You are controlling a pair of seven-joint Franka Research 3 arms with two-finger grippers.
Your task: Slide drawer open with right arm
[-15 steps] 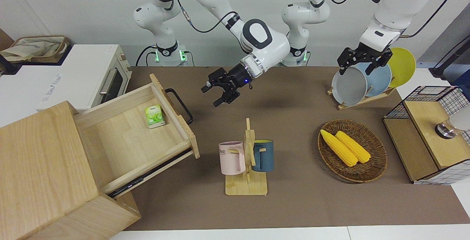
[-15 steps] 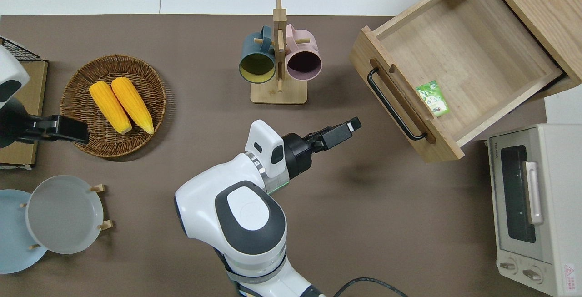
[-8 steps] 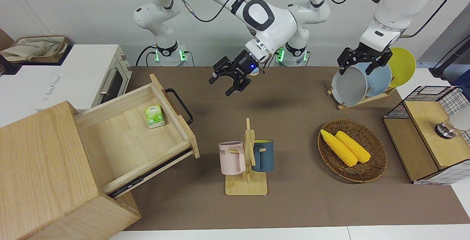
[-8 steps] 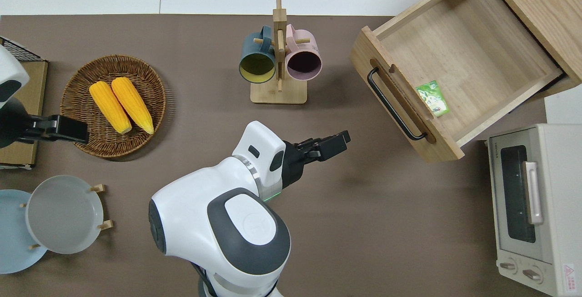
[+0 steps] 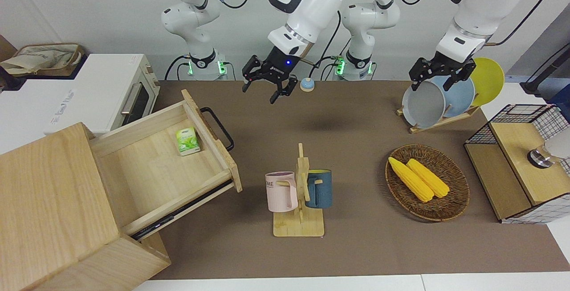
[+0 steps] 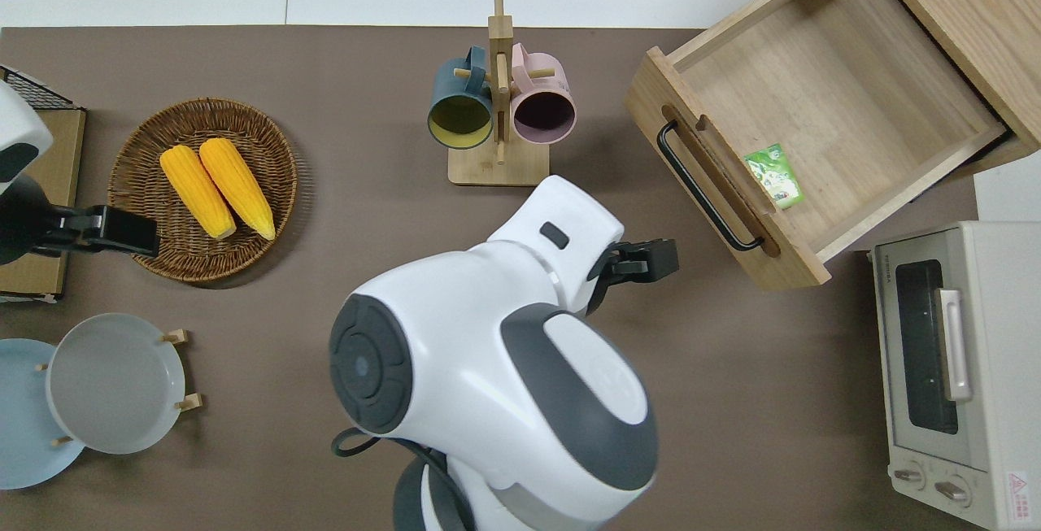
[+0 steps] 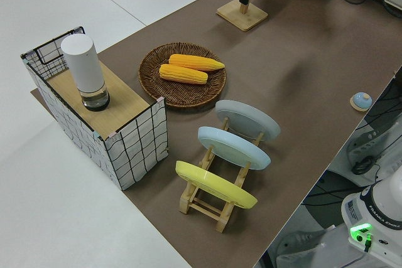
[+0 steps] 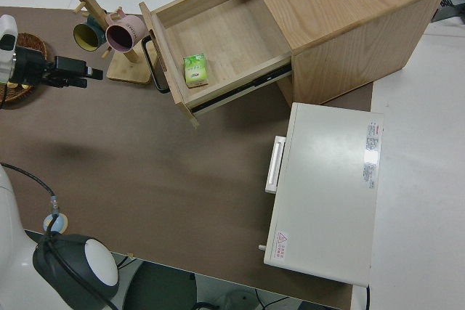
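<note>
Drawer open, green packet inside; basket holds corn

My arms are white and smooth, with round joints and dark grey caps on them. My right arm has thin black cables looping along it. My right gripper is black, with a small blue light at its wrist. My left gripper is black too. Green lights glow at my bases.
</note>
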